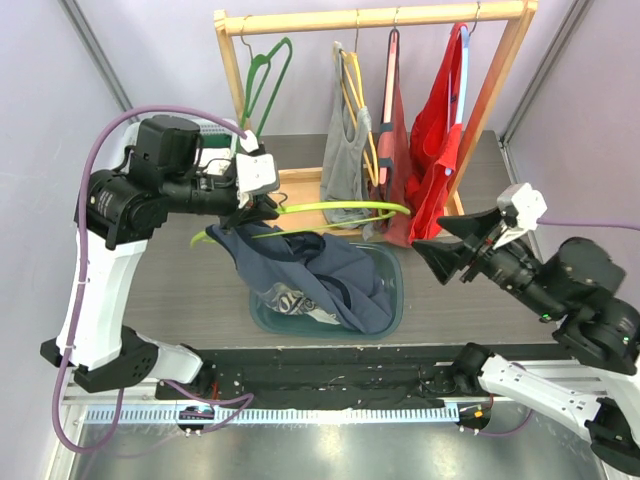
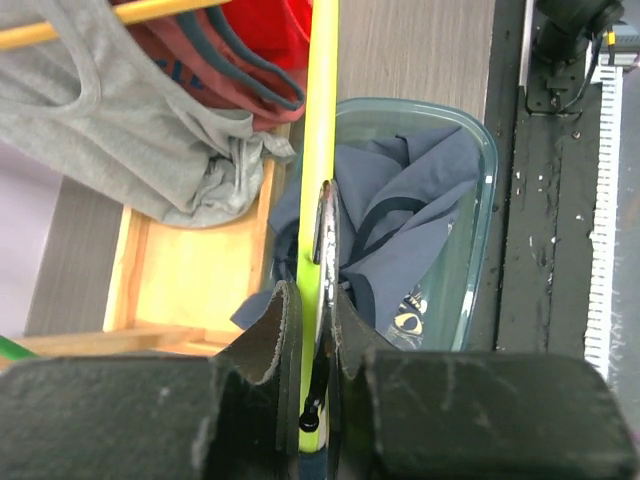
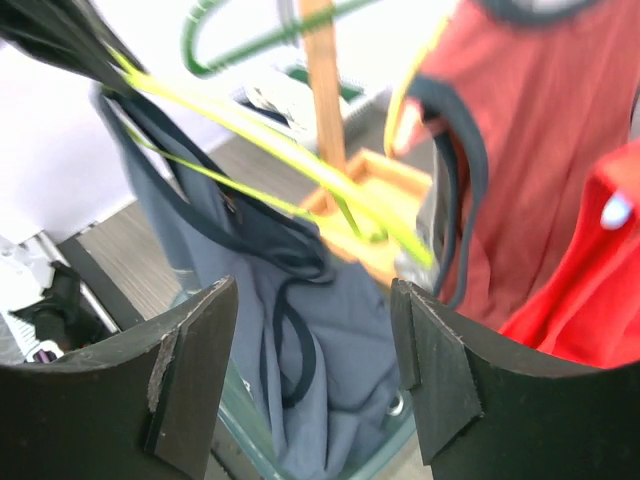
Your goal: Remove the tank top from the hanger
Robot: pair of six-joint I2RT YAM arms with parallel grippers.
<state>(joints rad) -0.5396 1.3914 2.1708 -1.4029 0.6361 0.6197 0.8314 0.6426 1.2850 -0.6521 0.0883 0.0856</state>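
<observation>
Where the worktop (image 1: 180, 290) lies nearest the arm bases, a translucent blue-green bin (image 1: 398, 290) is seen, and the lower part of a navy tank top (image 1: 320, 270) is piled inside it. The upper part of the garment is draped from the left end of a lime-green hanger (image 1: 340, 207), which is held roughly level above the bin. The hanger is clamped at its middle by the left gripper (image 2: 312, 300), whose jaws are closed tightly on it. To the right, the right gripper (image 1: 428, 233) is held with its jaws well apart and nothing between them. It is pointed at the hanger's right end, near it but apart from it. Farther back, a wooden rack (image 1: 370, 17) is stood on the worktop. On its rail are hung an empty dark green hanger (image 1: 262, 80), a grey tank top (image 1: 345, 160), a rust-red top (image 1: 395, 170) and a bright red top (image 1: 435, 130).
</observation>
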